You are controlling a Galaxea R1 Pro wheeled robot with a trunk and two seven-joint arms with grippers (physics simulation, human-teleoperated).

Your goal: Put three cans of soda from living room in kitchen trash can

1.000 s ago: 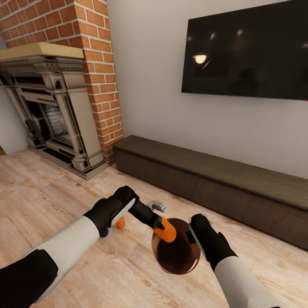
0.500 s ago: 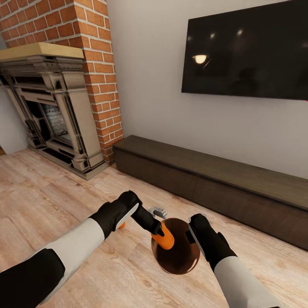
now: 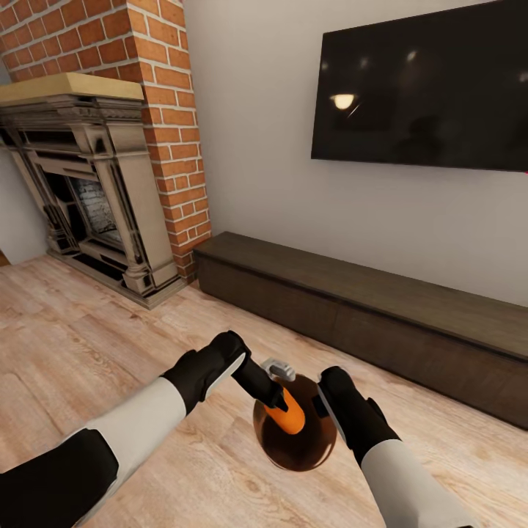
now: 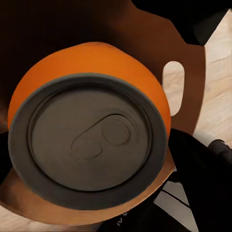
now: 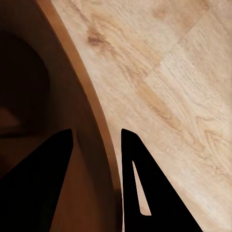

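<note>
My left gripper (image 3: 281,405) is shut on an orange can of soda (image 3: 289,415), held tilted over the brown mouth of the tash can (image 3: 301,449). In the left wrist view the can's grey top (image 4: 89,140) faces the camera. The bin's brown inside (image 4: 191,53) and its oval slot handle (image 4: 173,88) lie behind it. My right gripper (image 3: 323,405) holds the bin at its far right rim. In the right wrist view the two black fingers (image 5: 46,186) of the right gripper (image 5: 94,179) straddle the bin's wall (image 5: 92,116) above the wood floor.
This is the living room. A long low dark cabinet (image 3: 381,315) runs along the wall under a black TV (image 3: 425,88). A red brick fireplace (image 3: 95,191) stands at the left. Light wood floor (image 3: 88,345) lies around the arms.
My left gripper carried the orange can right and down over the bin's mouth. The bin shifted slightly left. The orange and blue cans on the floor are now covered by my left arm.
</note>
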